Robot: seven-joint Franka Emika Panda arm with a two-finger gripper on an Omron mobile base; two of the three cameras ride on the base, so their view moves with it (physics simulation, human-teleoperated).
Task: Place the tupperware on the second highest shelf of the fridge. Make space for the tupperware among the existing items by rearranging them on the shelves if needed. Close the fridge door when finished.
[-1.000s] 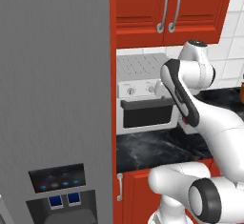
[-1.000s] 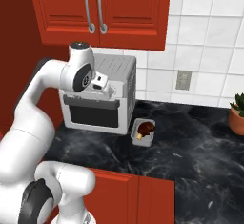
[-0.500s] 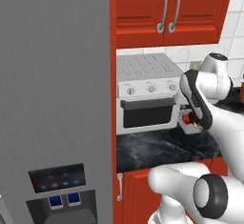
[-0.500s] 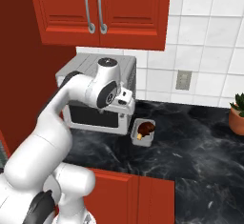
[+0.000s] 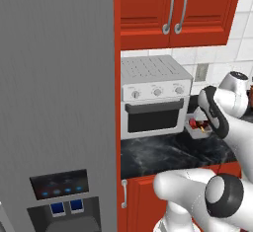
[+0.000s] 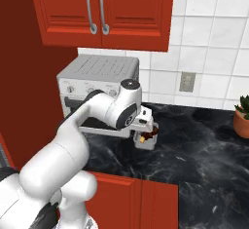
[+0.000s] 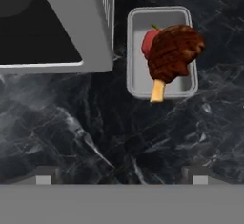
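The tupperware (image 7: 137, 51) is a shallow grey tray holding a red lump and a brown drumstick. It sits on the black counter just right of the toaster oven (image 7: 57, 23). It also shows beside the oven as the tupperware (image 6: 147, 141) and the tupperware (image 5: 196, 128). My gripper (image 7: 121, 178) hovers above the counter, open and holding nothing, with the tray ahead of its fingertips (image 7: 44, 178). From the right base view the gripper (image 6: 145, 121) hangs right over the tray. The fridge (image 5: 54, 102) stands at the left with its grey front shut, so the shelves and items inside are hidden.
Red wall cabinets (image 5: 173, 9) hang over the toaster oven (image 5: 155, 95). The black marble counter (image 6: 194, 155) stretches right to a potted plant (image 6: 241, 118). A wall outlet (image 6: 186, 82) sits on the white tiles. Red base cabinets (image 6: 146, 201) run below.
The arm has swung right, from in front of the toaster oven to above the tupperware. The gripper stayed open.
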